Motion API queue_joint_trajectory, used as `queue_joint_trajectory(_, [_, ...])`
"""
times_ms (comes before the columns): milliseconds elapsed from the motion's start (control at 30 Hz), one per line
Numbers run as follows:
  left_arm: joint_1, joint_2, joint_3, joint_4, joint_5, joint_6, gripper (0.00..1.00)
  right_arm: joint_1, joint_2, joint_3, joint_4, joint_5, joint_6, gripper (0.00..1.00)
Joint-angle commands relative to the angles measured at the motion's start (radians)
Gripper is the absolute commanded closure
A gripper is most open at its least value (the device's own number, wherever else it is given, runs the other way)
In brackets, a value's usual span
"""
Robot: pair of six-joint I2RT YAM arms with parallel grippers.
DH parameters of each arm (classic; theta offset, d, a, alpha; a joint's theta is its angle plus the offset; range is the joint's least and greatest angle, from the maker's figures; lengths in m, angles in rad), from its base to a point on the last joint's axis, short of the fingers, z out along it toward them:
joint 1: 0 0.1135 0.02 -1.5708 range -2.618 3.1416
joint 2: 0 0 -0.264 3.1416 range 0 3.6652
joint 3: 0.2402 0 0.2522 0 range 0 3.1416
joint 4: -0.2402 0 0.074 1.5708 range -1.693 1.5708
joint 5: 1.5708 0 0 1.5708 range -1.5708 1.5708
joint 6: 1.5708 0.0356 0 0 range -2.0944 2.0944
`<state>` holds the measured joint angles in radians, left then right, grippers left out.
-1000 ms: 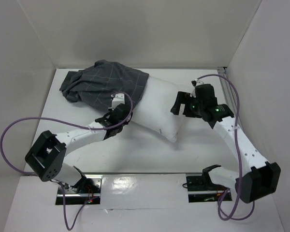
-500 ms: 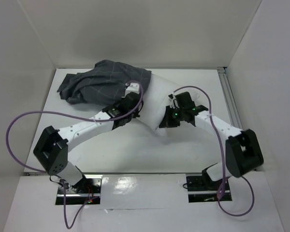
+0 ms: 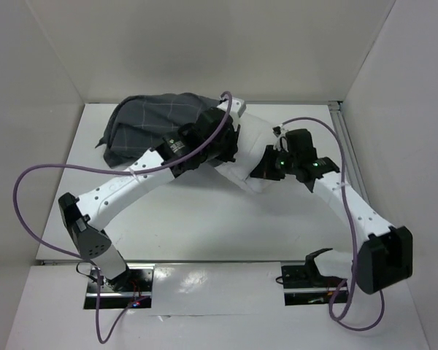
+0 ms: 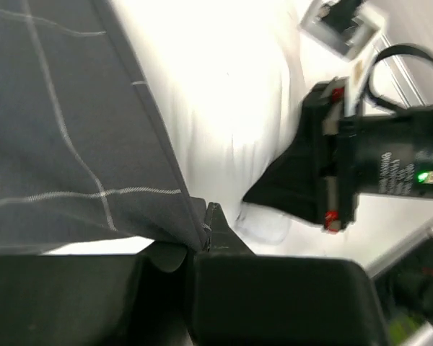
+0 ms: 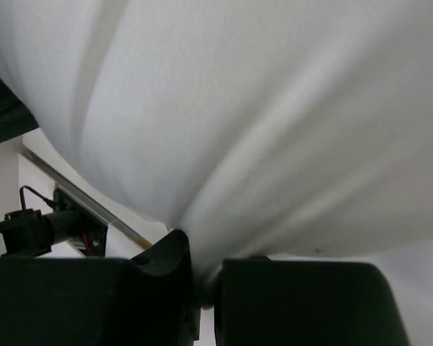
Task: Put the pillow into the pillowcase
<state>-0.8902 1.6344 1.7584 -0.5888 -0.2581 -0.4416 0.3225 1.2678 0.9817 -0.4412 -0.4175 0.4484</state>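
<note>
L gripper [image 4: 202,232] clamps pillowcase [image 3: 150,120] hem over left end of pillow [image 3: 253,142]; R gripper [image 5: 202,277] pinches the pillow at its right corner.

Just left of left pincer [image 3: 228,144] and stretching away from it: pillowcase [image 3: 150,124], dark grey with a thin pale grid, humped and wrinkled on the white tabletop [image 3: 204,219]. Between left pincer and right pincer [image 3: 265,166]: pillow [image 3: 254,135], white and puffy, far end tucked under the grey cloth. At left pincer's tips, meeting of cloth edge and pillow. Touching right pincer, the pillow's near corner. Trailing back from each pincer, a white arm.
</note>
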Motion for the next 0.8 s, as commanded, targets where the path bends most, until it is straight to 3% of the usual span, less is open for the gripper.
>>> queue_joint_trajectory(0, [-0.056, -0.12, 0.202, 0.005, 0.206, -0.003, 1.0, 0.01, -0.18, 0.055, -0.054, 0.058, -0.05, 1.0])
queue_joint_trajectory(200, [-0.081, -0.255, 0.277, -0.155, 0.232, -0.081, 1.0, 0.01, -0.393, 0.181, -0.399, 0.126, -0.148, 1.0])
queue_joint_trajectory(400, [-0.081, -0.239, 0.419, -0.258, 0.29, -0.126, 1.0, 0.01, -0.394, 0.34, -0.72, 0.083, -0.16, 1.0])
queue_joint_trajectory(433, [-0.035, -0.21, 0.45, -0.276, 0.277, -0.126, 1.0, 0.01, -0.369, 0.375, -0.764, 0.056, -0.16, 1.0])
queue_joint_trajectory(500, [0.061, -0.102, 0.496, -0.306, 0.341, -0.096, 1.0, 0.01, -0.345, 0.376, -0.775, 0.023, -0.137, 1.0])
queue_joint_trajectory(533, [0.17, -0.064, 0.506, -0.292, 0.383, -0.086, 1.0, 0.01, -0.316, 0.376, -0.775, 0.001, -0.125, 1.0])
queue_joint_trajectory(633, [0.356, 0.14, 0.558, -0.264, 0.575, -0.075, 1.0, 0.01, -0.248, 0.33, -0.713, -0.043, -0.085, 1.0])
queue_joint_trajectory(700, [0.419, 0.311, 0.642, -0.249, 0.614, -0.04, 1.0, 0.01, -0.193, 0.318, -0.554, -0.053, -0.044, 1.0])
queue_joint_trajectory(733, [0.431, 0.361, 0.67, -0.249, 0.614, -0.029, 0.98, 0.01, -0.167, 0.318, -0.553, -0.053, -0.028, 1.0])
queue_joint_trajectory(767, [0.444, 0.399, 0.69, -0.237, 0.614, -0.004, 0.83, 0.01, -0.139, 0.318, -0.462, -0.043, -0.004, 1.0])
